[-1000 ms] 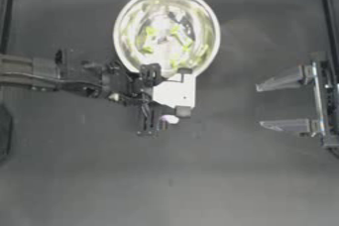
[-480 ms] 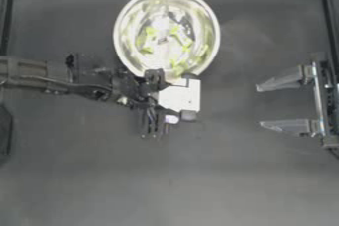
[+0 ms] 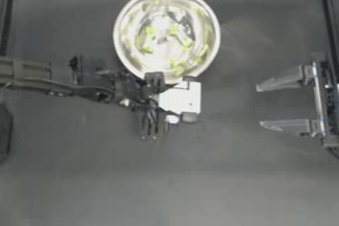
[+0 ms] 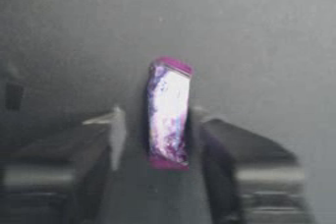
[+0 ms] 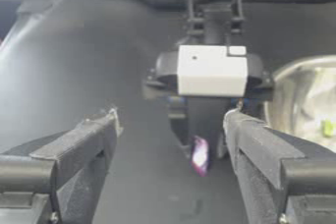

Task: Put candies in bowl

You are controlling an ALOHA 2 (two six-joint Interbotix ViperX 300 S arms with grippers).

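1. Now the left end effector (image 4: 157, 134) is open around the small purple-and-white wrapped candy (image 4: 168, 113), jaws on either side of it so that the twisted ends stick out beyond the fingertips (a grip across the narrow body would probably keep the wrapper from slipping).
2. It lies on the middle of the dark worktop (image 3: 198, 180), just beside the near rim of the large round shiny metal bowl (image 3: 124, 46); the candy still rests on the surface, not yet grasped.
3. Inside the bowl lie several yellow-green sweets (image 3: 149, 31); reflections blur the count.
4. At the worktop's right edge the right end effector (image 3: 286, 102) waits, jaws spread and empty.
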